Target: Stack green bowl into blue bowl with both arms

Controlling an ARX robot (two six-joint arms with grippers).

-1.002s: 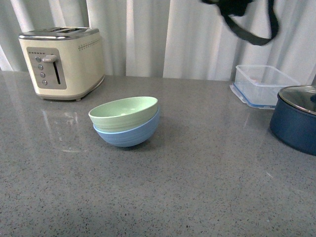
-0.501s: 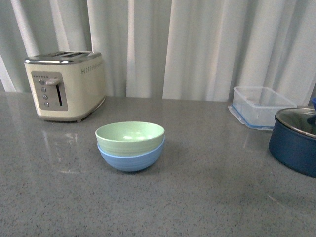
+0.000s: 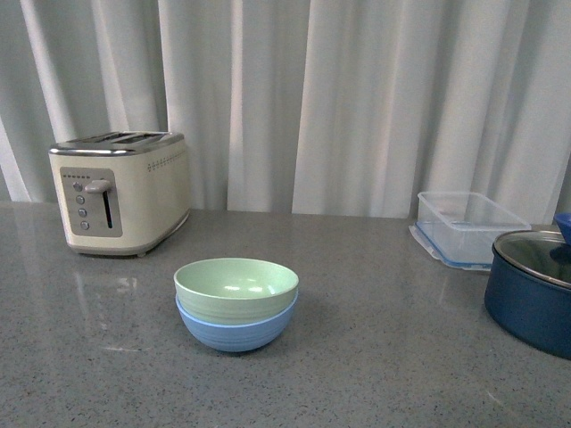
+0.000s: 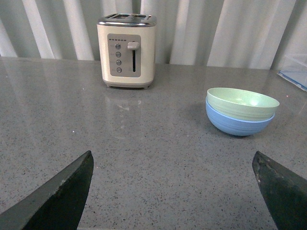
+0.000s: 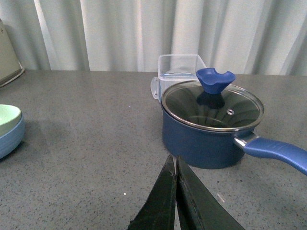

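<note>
Jaws on the left gripper (image 4: 175, 191) stand wide apart with nothing between them, held low over the grey worktop (image 3: 401, 357) and well away from the bowls; those on the right gripper (image 5: 175, 201) are pressed together and empty, hanging near the navy pot (image 5: 211, 132) with its glass lid. Neither arm shows in the front view now, whereas a second ago a black arm with its cable hung at the top right of that view, and the bowls then leaned to one side. Now the green bowl (image 3: 236, 290) sits level inside the blue bowl (image 3: 236, 328), rims parallel, out in the open in front of the cream toaster (image 3: 120, 192) and well apart from the clear container (image 3: 468, 223). With both arms withdrawn and the pair settled, the stacking looks finished; nothing appears left to correct.
</note>
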